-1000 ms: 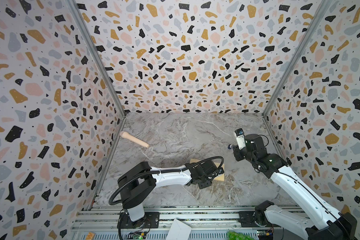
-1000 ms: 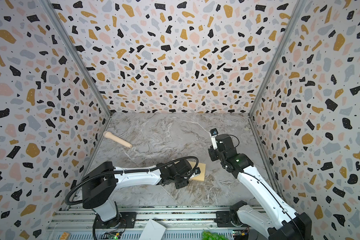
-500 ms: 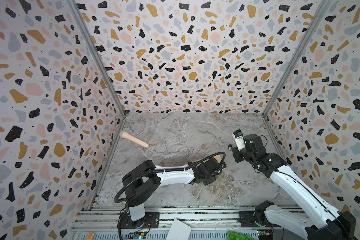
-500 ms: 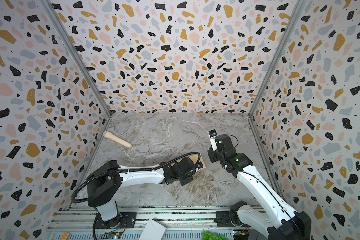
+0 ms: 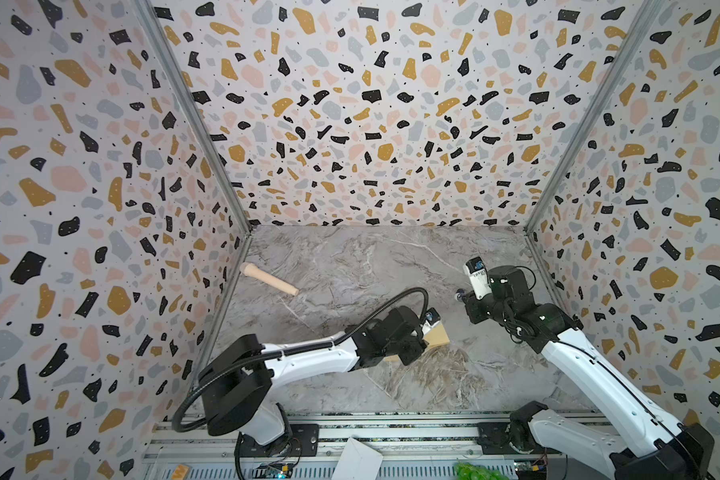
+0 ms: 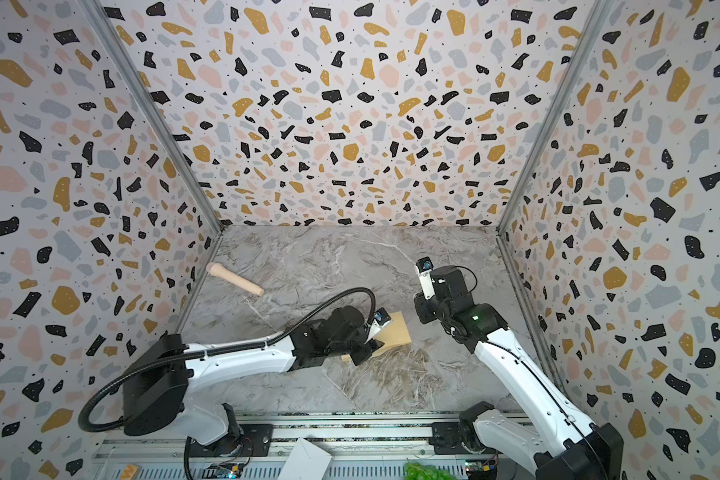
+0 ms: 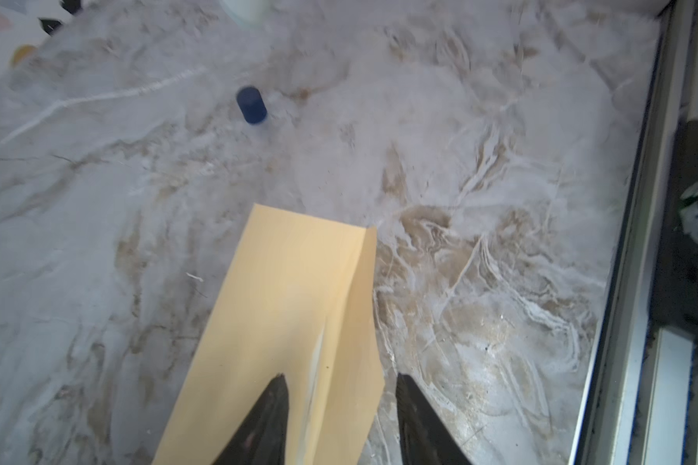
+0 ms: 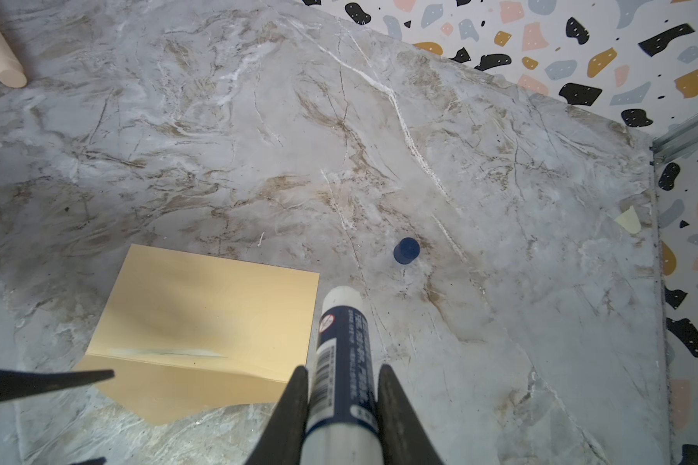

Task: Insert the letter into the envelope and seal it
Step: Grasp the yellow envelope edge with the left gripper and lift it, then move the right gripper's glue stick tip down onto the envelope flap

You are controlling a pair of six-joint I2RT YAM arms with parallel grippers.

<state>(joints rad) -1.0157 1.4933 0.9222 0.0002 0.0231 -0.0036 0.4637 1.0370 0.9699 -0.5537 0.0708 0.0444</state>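
left gripper (image 7: 341, 378) sits low over the envelope (image 7: 291, 306) near the table's front edge, jaws apart, nothing pinched, one finger above the flap. The letter is already inside. Its pale edge shows along the crease and the flap isn't folded shut yet, so closing and pressing remain. right gripper (image 8: 342, 368) clamps an uncapped glue stick (image 8: 341, 334) just beside the envelope. Beyond: blue cap (image 8: 406, 250) on the grey marble table (image 8: 258, 141), wooden stick (image 5: 269, 279) far left, terrazzo walls (image 5: 371, 104) on three sides

The left arm (image 6: 242, 357) hides much of the envelope (image 6: 396, 330) in a top view.
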